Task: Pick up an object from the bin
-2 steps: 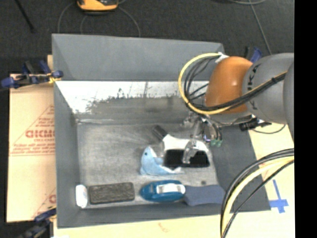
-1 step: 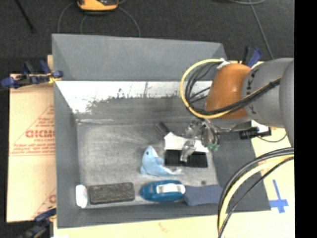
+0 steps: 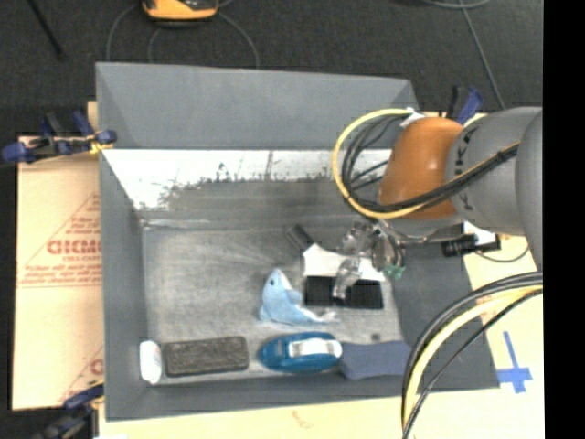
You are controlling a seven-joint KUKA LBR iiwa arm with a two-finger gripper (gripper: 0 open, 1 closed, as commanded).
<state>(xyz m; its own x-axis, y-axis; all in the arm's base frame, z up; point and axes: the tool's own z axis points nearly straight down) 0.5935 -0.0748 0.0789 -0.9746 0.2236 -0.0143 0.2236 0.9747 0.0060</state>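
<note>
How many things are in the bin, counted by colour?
Blue: 3 (pale dolphin toy, blue-and-white case, dark flat cloth)
Grey: 1 (flat block with a white end)
Black: 2 (black-and-white box by the gripper, small dark bit)
Total: 6

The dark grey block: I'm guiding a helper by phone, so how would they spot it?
Find the grey metal bin, then the lower-left corner of its floor in the view. The dark grey block lies flat along the lower wall, between a white piece and a blue-and-white oblong thing. It alone is a flat, dark rectangle; its neighbours are white or blue and rounded.
</note>
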